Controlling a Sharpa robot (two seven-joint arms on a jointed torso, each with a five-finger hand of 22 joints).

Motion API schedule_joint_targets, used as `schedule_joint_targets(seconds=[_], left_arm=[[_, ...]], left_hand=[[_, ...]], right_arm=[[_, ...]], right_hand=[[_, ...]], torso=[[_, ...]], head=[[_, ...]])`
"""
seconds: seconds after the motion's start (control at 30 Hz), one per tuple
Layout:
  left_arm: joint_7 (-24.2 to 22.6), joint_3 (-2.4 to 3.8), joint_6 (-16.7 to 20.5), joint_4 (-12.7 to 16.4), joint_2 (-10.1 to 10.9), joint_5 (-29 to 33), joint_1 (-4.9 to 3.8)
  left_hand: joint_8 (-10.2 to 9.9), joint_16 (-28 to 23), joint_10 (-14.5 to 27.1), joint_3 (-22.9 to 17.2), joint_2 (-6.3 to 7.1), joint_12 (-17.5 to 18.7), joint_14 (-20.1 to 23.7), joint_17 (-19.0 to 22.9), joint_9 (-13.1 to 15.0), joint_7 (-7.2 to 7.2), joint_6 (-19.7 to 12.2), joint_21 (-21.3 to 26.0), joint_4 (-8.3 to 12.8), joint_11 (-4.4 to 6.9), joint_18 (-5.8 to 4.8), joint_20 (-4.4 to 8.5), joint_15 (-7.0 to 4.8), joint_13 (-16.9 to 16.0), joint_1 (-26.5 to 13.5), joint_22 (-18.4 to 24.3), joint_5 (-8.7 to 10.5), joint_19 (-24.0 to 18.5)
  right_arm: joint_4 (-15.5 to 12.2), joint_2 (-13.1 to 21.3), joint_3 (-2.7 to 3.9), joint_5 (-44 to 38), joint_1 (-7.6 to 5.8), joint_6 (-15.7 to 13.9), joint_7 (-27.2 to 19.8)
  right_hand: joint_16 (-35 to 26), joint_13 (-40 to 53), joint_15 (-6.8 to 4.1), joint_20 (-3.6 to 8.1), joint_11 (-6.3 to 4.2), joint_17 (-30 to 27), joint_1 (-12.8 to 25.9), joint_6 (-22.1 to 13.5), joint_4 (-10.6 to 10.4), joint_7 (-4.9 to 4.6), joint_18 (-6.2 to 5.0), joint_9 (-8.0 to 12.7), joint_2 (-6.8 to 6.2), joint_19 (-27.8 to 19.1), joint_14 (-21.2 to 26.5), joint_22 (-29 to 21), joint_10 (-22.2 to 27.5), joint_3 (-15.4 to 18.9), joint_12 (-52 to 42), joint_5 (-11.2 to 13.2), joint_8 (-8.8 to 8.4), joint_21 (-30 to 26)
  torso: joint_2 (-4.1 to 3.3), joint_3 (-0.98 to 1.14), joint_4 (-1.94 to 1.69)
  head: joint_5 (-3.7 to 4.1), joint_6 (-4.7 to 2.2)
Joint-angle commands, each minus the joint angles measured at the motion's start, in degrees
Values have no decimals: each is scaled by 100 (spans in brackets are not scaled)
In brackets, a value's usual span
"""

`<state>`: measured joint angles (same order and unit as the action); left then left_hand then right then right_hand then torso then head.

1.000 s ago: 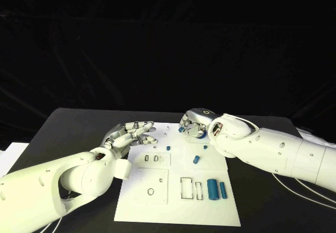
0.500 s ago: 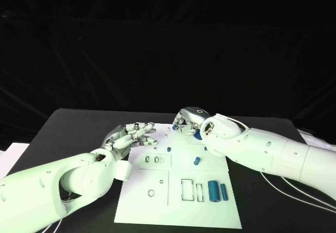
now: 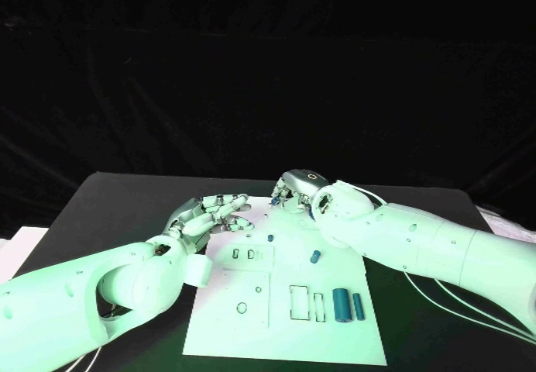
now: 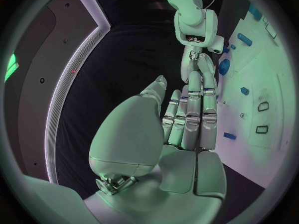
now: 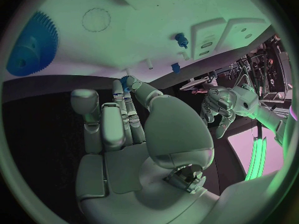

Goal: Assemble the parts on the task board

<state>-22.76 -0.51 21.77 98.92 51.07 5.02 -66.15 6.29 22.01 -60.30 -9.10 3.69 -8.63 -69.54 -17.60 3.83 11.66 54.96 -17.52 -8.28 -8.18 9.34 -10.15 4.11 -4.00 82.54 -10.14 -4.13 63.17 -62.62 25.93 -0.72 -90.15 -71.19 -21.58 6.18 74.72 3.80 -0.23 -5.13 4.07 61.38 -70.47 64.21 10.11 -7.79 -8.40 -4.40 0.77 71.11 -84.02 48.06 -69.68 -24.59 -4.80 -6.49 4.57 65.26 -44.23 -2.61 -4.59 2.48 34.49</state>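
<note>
Your right hand [image 3: 293, 194] hovers over the far edge of the white rectangular task board [image 3: 252, 322], fingers curled, holding a small blue part. The toothed blue plastic gear [image 5: 31, 44] lies flat on the board just beyond its fingertips, nearer this hand than the left hand [image 3: 212, 215], which is spread and empty

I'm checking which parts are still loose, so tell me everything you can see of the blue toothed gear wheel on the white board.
The blue toothed gear wheel is a round, matte, plastic-looking disc with fine teeth all around its rim and a small hole near its centre. It lies flat on the white task board, at the far end near the right hand. In the left wrist view it shows beside that hand. Whether any finger touches it cannot be told.
</note>
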Motion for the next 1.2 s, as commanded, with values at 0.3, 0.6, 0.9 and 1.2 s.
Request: schedule_joint_targets(seconds=[0.3, 0.6, 0.9, 1.2], left_arm=[[0, 5, -84, 40, -20, 12, -18], [4, 5, -85, 34, -28, 12, -31], [8, 5, -84, 26, -30, 12, -37], [16, 5, -80, 22, -27, 12, -40]], left_hand=[[-29, 36, -3, -8, -42, 21, 35, -14, -2, 33, 10, -36, 41, -10, 90, 8, 4, 5, 7, -9, 31, 47], [-29, 36, -3, -8, -42, 21, 35, -14, -2, 33, 10, -36, 41, -10, 90, 8, 4, 5, 7, -9, 31, 47], [-29, 36, -3, -8, -42, 21, 35, -14, -2, 33, 10, -36, 41, -10, 90, 8, 4, 5, 7, -9, 31, 47], [-29, 36, -3, -8, -42, 21, 35, -14, -2, 33, 10, -36, 41, -10, 90, 8, 4, 5, 7, -9, 31, 47]], right_arm=[[158, -160, -10, -37, 7, 151, 99], [282, -271, -24, -36, 15, 223, 103], [330, -323, -31, -36, 19, 276, 111], [297, -300, -37, -27, 20, 322, 71]], right_hand=[[27, -1, -38, -7, 14, 12, 51, 41, -70, -17, 49, -5, -45, 33, -158, 9, 2, -1, 30, 51, 4, 30], [25, -2, -37, -8, 15, 7, 56, 36, -79, -17, 47, -4, -49, 26, -156, -1, 6, -3, 34, 59, 0, 26], [-73, -21, 32, -52, 102, -162, 101, -204, -136, -118, 21, 47, -193, -98, -99, -166, 259, -8, 126, 82, -104, -68], [-127, -9, 79, -112, 154, -243, 100, -345, -194, -163, -3, 49, -267, -175, -69, -262, 404, -12, 90, 66, -78, -125]], torso=[[-12, 0, 2], [-14, -6, -11], [-18, -8, -2], [-25, -1, -4]], head=[[-30, 9], [-25, 11], [-49, 9], [-40, 22]])
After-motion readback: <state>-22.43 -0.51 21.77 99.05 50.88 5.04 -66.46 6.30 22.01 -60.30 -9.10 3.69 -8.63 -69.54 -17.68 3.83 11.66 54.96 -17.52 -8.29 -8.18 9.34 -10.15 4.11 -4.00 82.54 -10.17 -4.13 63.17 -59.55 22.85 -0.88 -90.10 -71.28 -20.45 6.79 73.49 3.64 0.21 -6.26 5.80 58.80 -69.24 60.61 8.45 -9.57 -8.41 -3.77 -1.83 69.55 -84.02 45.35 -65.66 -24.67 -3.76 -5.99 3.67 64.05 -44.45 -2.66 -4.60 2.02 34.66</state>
